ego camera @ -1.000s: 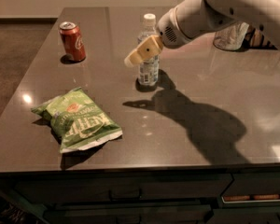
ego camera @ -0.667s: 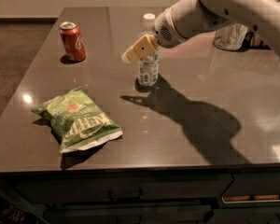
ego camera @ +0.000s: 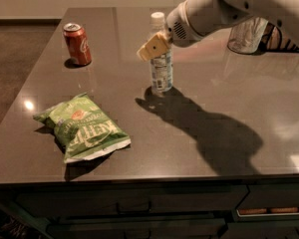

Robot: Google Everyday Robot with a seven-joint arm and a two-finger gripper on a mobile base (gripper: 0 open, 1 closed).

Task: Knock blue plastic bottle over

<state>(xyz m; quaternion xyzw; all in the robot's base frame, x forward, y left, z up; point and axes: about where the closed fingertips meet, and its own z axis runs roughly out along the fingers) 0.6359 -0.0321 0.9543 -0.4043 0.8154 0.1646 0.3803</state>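
Approach done, grasp under way: your pincer (ego camera: 153, 47) is level w/ the upper part of the blue plastic bottle (ego camera: 162, 73), which stands upright mid-tabletop (ego camera: 229, 113). Pincer wide or narrow: can't tell. Next, prob. a firm grip up high, then a lift.

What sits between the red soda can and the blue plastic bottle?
Camera view: only bare tabletop lies between the red soda can and the blue plastic bottle. The gripper is at the bottle's upper part, on its can side.
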